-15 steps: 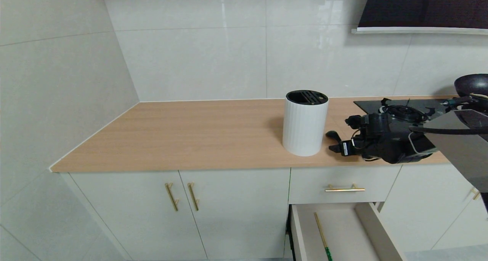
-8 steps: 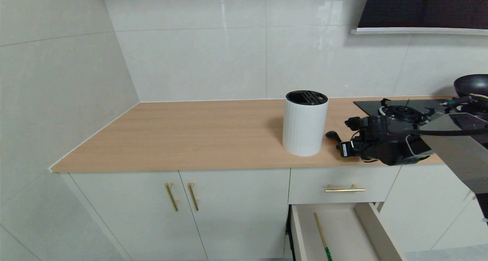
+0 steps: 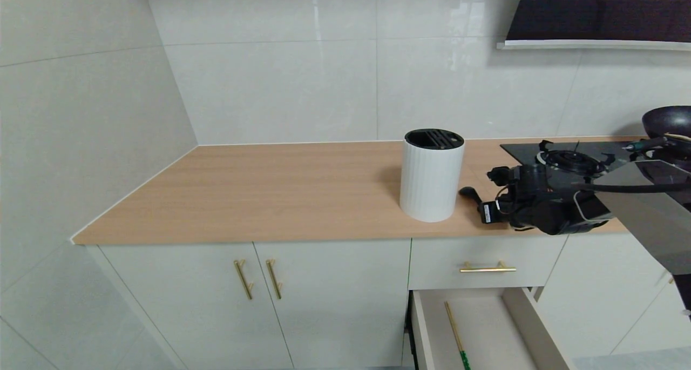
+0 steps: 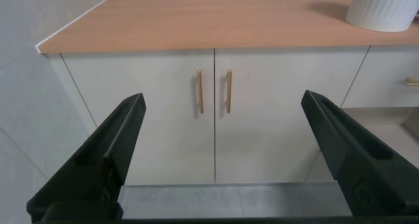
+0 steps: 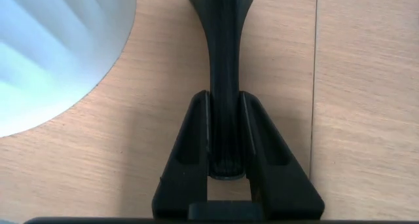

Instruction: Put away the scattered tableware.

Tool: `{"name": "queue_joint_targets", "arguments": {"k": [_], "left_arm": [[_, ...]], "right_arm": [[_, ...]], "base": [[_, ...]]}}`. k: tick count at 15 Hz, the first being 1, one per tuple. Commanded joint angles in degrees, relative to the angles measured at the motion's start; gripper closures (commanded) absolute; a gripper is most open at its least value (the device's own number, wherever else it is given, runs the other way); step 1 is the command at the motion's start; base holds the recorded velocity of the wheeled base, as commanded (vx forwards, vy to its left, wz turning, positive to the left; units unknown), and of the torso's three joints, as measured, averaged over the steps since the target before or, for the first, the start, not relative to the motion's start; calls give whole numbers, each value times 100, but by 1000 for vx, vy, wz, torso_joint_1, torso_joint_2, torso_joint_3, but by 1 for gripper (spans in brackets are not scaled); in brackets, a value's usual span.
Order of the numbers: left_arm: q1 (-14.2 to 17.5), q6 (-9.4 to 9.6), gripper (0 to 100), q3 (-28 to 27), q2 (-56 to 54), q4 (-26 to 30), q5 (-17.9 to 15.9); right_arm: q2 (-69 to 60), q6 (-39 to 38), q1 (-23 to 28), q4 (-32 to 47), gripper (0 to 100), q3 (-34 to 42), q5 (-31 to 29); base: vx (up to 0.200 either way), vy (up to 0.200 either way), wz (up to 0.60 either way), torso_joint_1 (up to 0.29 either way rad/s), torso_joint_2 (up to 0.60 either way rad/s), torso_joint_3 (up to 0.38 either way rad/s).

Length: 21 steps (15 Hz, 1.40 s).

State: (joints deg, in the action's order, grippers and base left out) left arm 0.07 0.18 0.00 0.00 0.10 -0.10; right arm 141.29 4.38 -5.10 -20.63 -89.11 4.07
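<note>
Firmly clamped — black handle (image 5: 226, 60) inside right hand (image 5: 226, 103).

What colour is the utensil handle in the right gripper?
The handle is black, clearest in the right wrist view.

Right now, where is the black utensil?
In the head view, the black utensil is on the robot's right, beside the white holder over the wooden counter, its handle between the fingers of the right gripper.

wooden countertop (image 3: 280, 192) | gas stove (image 3: 572, 156) at right end | black pan (image 3: 666, 119) far right | range hood (image 3: 594, 13) above
</note>
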Motion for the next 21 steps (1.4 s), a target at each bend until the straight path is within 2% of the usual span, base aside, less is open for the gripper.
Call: {"name": "queue_joint_targets", "arguments": {"k": [1, 3, 7, 10, 12, 15, 17, 21], "left_arm": [[1, -1, 0, 0, 0, -1, 1], [1, -1, 0, 0, 0, -1, 1], [1, -1, 0, 0, 0, -1, 1], [1, -1, 0, 0, 0, -1, 1], [1, -1, 0, 0, 0, -1, 1], [1, -1, 0, 0, 0, -1, 1], [1, -1, 0, 0, 0, -1, 1], [1, -1, 0, 0, 0, -1, 1]], "right_arm": [[-356, -60, 17, -3, 100, 210, -20], [-1024, -174, 35, -20, 100, 755, -3], [-2650, -315, 140, -38, 100, 2363, 6], [-3160, -402, 167, -64, 100, 3260, -3], [-3872, -402, 140, -231, 100, 4438, -29], [-4496, -402, 44, -653, 100, 5492, -20], [-4628, -394, 44, -934, 100, 5897, -12], [-4145, -359, 17, -978, 100, 5958, -20]], "base": [[0, 0, 0, 0, 0, 0], [0, 0, 0, 0, 0, 0], [0, 0, 0, 0, 0, 0], [0, 0, 0, 0, 0, 0], [0, 0, 0, 0, 0, 0], [0, 0, 0, 0, 0, 0], [0, 0, 0, -134, 302, 180], [0, 0, 0, -199, 491, 288]]}}
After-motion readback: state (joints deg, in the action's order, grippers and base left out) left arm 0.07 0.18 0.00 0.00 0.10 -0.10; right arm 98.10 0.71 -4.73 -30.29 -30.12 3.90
